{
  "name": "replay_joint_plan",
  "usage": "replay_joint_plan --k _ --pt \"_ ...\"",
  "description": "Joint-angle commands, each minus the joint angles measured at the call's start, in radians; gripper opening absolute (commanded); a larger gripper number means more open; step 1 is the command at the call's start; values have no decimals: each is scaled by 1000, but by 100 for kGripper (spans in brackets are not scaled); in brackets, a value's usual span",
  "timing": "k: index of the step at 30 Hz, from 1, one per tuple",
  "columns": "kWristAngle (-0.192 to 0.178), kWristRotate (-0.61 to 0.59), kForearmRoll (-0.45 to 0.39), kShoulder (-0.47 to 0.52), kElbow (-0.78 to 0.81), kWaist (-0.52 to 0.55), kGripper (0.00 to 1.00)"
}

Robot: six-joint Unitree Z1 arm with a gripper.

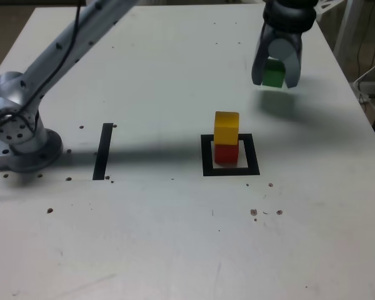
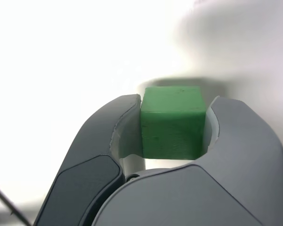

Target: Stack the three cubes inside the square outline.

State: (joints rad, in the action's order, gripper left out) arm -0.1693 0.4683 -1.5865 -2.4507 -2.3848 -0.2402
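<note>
The pincer [image 1: 275, 74] grips the green cube [image 1: 274, 75] above the tabletop [image 1: 162, 237], well apart from the yellow cube [image 1: 226, 128] stacked on the red cube [image 1: 225, 154] inside the square outline [image 1: 230, 170]. The last placement seems underway: next, carry it over and lower squarely.

Silver-grey arm [image 1: 62, 44] with a black cable along it and a round, screw-dotted base [image 1: 15, 128]. End effector [image 1: 275, 74]: black wrist, two rounded blue-grey fingers [image 2: 96, 160] with pale inner pads.
</note>
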Motion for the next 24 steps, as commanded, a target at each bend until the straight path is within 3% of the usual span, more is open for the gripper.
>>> replay_joint_plan --k 1,11,24 --pt "-6 -13 -25 48 42 18 29" --pt "-2 -99 -20 263 263 103 29" --pt "107 -225 -7 429 481 184 30"
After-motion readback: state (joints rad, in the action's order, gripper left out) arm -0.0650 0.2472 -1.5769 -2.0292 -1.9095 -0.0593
